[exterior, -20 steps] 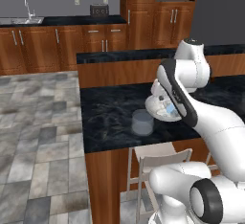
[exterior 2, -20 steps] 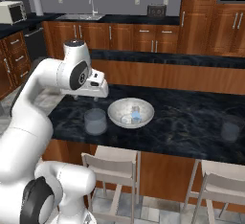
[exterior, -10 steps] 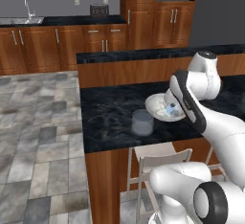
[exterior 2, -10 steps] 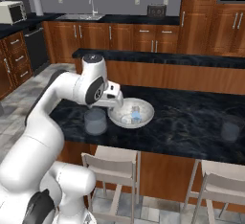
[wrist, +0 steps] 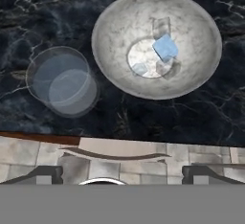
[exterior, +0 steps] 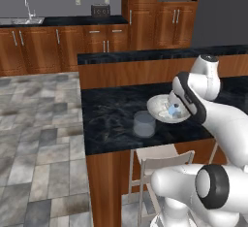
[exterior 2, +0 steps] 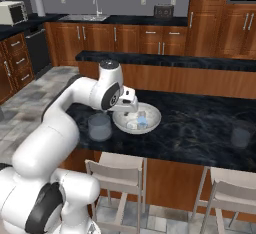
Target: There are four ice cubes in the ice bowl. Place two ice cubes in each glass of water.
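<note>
My two-finger gripper (wrist: 119, 173) (jaws apart, empty) hangs above the speckled grey-white stoneware bowl (wrist: 201, 70); its pale bluish translucent ice cubes (wrist: 165, 47) look slippery, so I'd pinch opposite flat faces.

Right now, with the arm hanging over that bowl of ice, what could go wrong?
The ice cubes are tiny and lie bunched at the bottom of the ice bowl, so the gripper might pinch two at once or slip off one. The nearer glass of water stands close beside the bowl; a low swing could knock it. The second glass stands far along the counter, so a loosely held cube might drop on the way.
</note>
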### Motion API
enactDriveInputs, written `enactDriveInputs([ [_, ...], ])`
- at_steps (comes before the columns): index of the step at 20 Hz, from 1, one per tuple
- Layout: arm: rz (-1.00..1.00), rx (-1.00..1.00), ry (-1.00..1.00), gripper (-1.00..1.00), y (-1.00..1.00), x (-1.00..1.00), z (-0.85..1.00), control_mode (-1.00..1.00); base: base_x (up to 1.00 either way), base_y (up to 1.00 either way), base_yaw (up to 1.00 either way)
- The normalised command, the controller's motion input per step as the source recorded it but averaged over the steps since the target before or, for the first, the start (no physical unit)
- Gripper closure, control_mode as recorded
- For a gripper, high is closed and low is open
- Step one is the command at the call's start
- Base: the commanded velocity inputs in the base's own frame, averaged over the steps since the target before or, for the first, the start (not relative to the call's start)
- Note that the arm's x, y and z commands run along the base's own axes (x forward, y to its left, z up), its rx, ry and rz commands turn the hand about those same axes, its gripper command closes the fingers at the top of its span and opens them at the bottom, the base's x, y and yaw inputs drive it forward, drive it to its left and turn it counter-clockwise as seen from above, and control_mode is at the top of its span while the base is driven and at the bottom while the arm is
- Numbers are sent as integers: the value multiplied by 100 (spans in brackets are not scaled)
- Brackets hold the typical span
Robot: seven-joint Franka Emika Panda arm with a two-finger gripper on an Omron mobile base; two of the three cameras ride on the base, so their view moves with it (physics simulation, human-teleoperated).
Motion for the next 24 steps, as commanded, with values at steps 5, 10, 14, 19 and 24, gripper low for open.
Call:
enactDriveInputs([
  [5,0,0,0,-100,-21,31,-23,-100,0,0,0],
  [10,0,-1,0,-100,-9,41,-32,-100,0,0,0],
  [14,0,-2,0,-100,-3,43,-37,-100,0,0,0],
  [19,0,0,0,-100,-10,43,-31,-100,0,0,0],
  [24,0,0,0,-100,-24,39,-28,-100,0,0,0],
])
